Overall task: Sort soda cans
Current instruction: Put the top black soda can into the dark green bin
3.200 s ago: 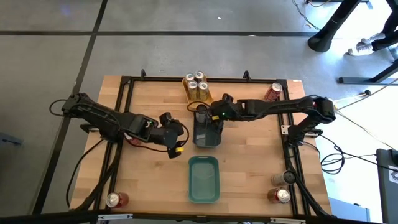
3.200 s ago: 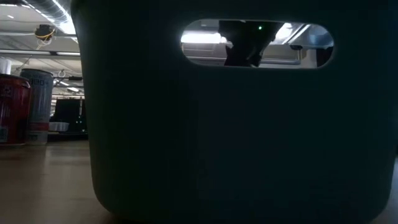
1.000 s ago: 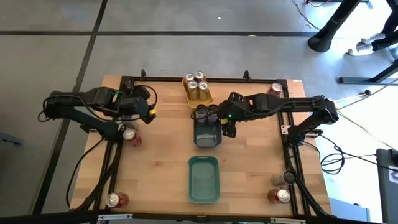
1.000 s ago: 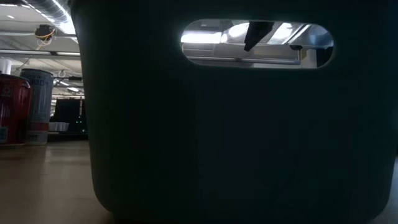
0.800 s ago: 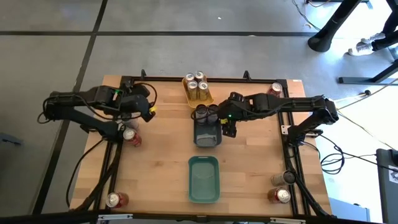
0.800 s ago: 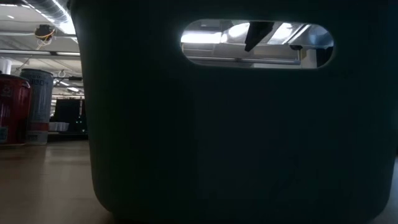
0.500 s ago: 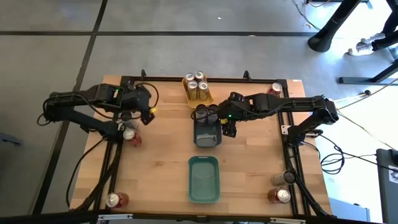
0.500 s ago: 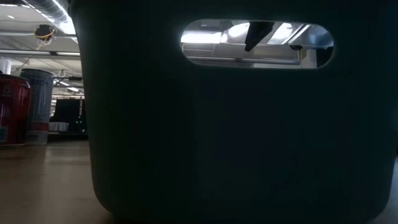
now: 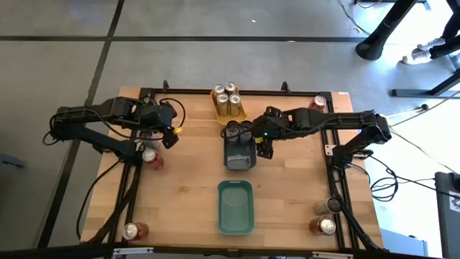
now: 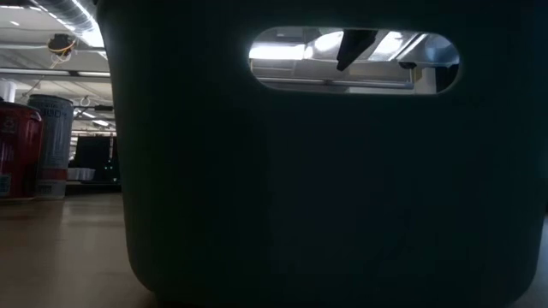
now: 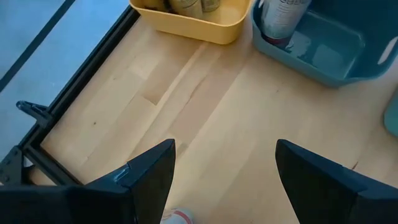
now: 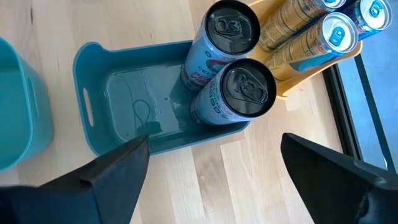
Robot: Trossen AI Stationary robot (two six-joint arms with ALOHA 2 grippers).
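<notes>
While right gripper (image 9: 264, 147) hangs spread beside the blue tray (image 9: 239, 160), left gripper (image 9: 167, 134) hovers spread, empty.

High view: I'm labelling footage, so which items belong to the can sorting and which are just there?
Job:
- gold cans in yellow tray
- dark cans in blue-grey tray
- red cans
- empty teal tray

Just there:
- black table frame
- person's shoes

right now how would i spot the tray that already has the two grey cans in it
Start at the yellow tray at the table's far edge. The blue-grey tray sits just in front of it, mid-table. Unlike the empty teal tray nearer the front, it holds two grey cans at its far end.
</notes>
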